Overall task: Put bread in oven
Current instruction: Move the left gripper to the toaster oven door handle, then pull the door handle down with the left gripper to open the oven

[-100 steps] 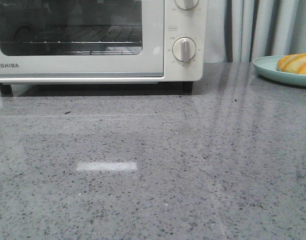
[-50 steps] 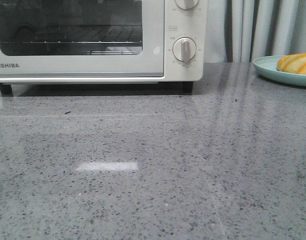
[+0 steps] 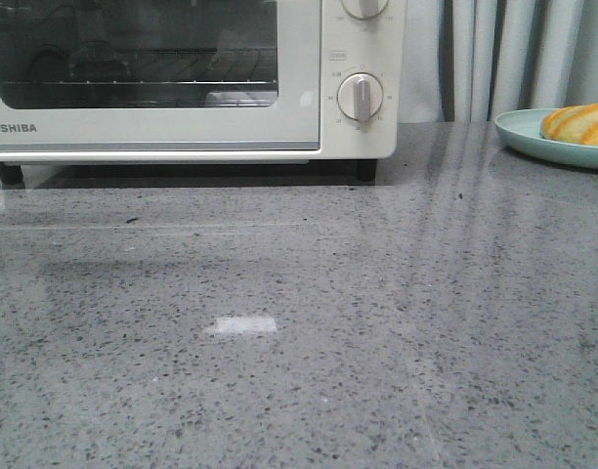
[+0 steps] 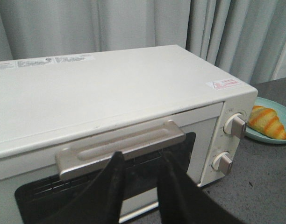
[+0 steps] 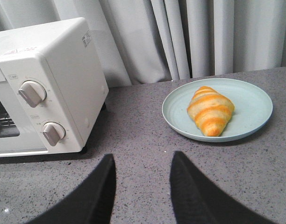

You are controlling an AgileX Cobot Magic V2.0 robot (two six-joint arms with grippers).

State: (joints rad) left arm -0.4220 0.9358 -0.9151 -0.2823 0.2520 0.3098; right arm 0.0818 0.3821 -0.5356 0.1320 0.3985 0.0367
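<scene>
The cream-white oven (image 3: pixel 182 127) stands at the back left with its glass door shut. The golden-orange striped bread (image 3: pixel 580 123) lies on a pale teal plate (image 3: pixel 519 132) at the far right. In the left wrist view my left gripper (image 4: pixel 142 158) is open and empty, its fingertips just in front of and below the oven's silver door handle (image 4: pixel 124 145), not touching it. In the right wrist view my right gripper (image 5: pixel 142 163) is open and empty above the bare counter, short of the bread (image 5: pixel 210 110) and its plate (image 5: pixel 255 107). Neither gripper shows in the front view.
Grey speckled stone counter (image 3: pixel 299 342) runs in front of the oven. Two round white dials (image 3: pixel 361 97) sit on the oven's right side. Grey curtains (image 3: pixel 514 49) hang behind. The plate lies to the right of the oven, a gap of counter between them.
The bright reflection on the counter has shrunk and shifted right, and a faint shadow has spread over the left of the counter. Oven, plate and bread have not moved.
</scene>
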